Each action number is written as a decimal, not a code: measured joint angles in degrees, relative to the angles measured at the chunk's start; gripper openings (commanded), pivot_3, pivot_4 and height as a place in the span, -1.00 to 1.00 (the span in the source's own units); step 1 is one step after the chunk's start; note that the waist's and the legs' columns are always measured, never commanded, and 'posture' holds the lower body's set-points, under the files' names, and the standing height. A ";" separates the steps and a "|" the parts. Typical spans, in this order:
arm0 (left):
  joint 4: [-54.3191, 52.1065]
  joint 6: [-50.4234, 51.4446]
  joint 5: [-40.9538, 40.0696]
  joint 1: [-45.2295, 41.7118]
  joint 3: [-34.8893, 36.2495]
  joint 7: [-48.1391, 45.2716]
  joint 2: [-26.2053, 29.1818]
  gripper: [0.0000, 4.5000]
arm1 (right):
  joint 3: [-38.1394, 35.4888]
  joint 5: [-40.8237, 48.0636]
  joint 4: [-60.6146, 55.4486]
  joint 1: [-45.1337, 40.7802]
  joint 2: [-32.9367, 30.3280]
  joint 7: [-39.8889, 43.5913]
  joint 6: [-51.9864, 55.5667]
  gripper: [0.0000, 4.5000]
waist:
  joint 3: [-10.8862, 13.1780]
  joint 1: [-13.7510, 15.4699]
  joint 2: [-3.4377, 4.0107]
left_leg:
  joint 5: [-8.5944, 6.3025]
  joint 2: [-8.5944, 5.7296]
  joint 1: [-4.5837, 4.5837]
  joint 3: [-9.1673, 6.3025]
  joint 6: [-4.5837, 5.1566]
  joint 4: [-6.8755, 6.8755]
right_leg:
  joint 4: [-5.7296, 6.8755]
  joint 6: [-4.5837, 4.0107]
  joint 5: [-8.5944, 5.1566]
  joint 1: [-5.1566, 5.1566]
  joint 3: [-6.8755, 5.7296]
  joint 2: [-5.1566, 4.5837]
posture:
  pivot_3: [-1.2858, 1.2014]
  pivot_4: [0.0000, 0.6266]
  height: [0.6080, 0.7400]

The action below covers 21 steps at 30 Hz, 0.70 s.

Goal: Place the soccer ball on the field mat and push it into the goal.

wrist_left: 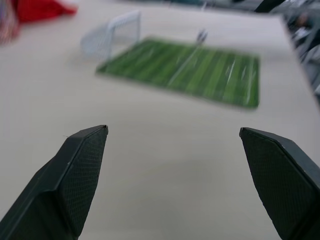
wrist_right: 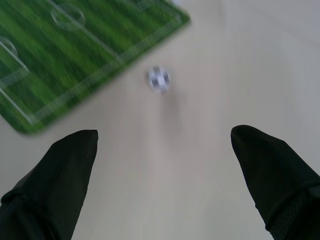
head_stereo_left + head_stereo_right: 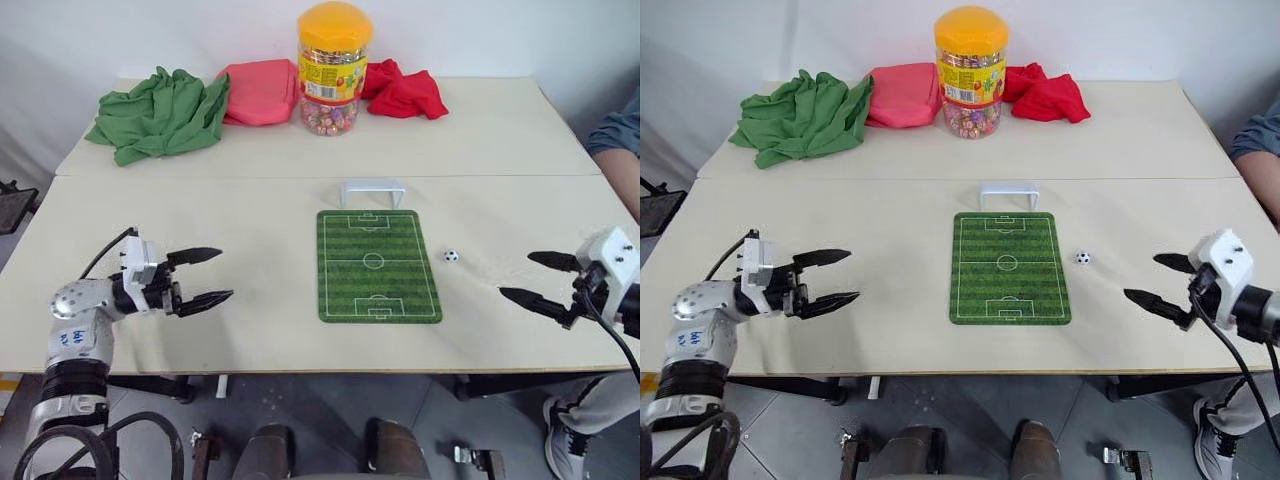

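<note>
Ball [image 3: 451,256] sits on the bare table [image 3: 250,240], just beside the right edge of the mat [image 3: 378,265], about level with the centre circle. It is not yet on the mat. The goal [image 3: 372,191] stands at the mat's far end, touching or nearly touching that edge.

Step in hand, as I judge it: pick up the ball with the right gripper [image 3: 537,280]. I would bring the fingers down on either side of the ball and close slowly, since so small and round a thing will roll off at any sideways nudge.

In the right wrist view the ball lies ahead of the fingertips [image 2: 75,150], apart from them and roughly centred between them. The right fingers stand wide, holding nothing. The left gripper [image 3: 204,276] is also wide and empty, well apart from the mat.
</note>
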 measured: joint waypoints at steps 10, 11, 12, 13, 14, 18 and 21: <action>-3.89 -3.32 -0.71 2.52 -2.32 -3.67 -3.24 1.00 | 17.20 -9.73 20.23 -21.56 5.72 0.12 -4.86 0.99 | 0.02 0.00 -0.03 | -0.02 0.02 -0.17 0.02 -0.02 0.02 | 0.01 -0.01 0.01 -0.18 -0.01 0.04 | 0.03 -0.52 1.00; -4.42 -3.44 -0.70 3.24 -2.44 -3.84 -3.26 1.00 | 18.16 -10.49 22.82 -23.21 6.52 0.70 -5.84 0.99 | 0.02 -0.02 -0.03 | -0.02 0.02 -0.18 0.02 -0.03 0.01 | 0.01 -0.01 0.01 -0.19 -0.02 0.04 | 0.03 -0.52 1.00; -4.87 -3.46 -0.70 3.83 -2.57 -3.84 -3.27 1.00 | 18.91 -11.23 25.36 -24.72 7.28 1.37 -6.92 0.99 | 0.02 -0.08 -0.03 | -0.01 0.02 -0.18 0.02 -0.02 0.01 | 0.01 -0.02 0.01 -0.19 -0.02 0.04 | 0.03 -0.52 1.00; -5.31 -3.45 -0.70 4.10 -2.82 -3.84 -3.28 1.00 | 19.82 -11.81 27.33 -25.81 7.80 1.94 -7.77 0.99 | 0.02 -0.02 -0.03 | -0.01 0.03 -0.19 0.00 -0.03 0.01 | 0.01 -0.01 0.01 -0.19 -0.03 0.04 | 0.03 -0.52 1.00; -6.25 -3.44 -0.71 4.54 -2.87 -3.83 -3.26 1.00 | 20.44 -12.39 29.35 -26.99 8.72 2.72 -8.59 0.99 | 0.02 -0.06 -0.03 | -0.02 0.04 -0.19 0.00 -0.02 0.02 | 0.01 -0.01 0.01 -0.19 -0.03 0.05 | 0.03 -0.52 1.00; -8.97 -2.94 -0.84 5.93 -2.94 -3.61 -3.21 1.00 | 22.78 -13.99 34.70 -29.74 11.17 5.57 -10.62 0.99 | 0.02 -0.22 -0.03 | -0.02 0.04 -0.19 0.01 -0.02 0.01 | 0.01 -0.02 0.01 -0.20 -0.02 0.05 | 0.03 -0.52 1.00; -9.17 -2.61 -0.84 6.63 -2.91 -3.14 -3.09 1.00 | 23.65 -15.15 38.10 -31.42 12.06 5.98 -12.01 0.82 | 0.02 -0.26 -0.03 | -0.01 0.04 -0.19 0.01 -0.03 0.03 | 0.02 -0.02 0.01 -0.20 -0.02 0.05 | 0.03 -0.52 1.00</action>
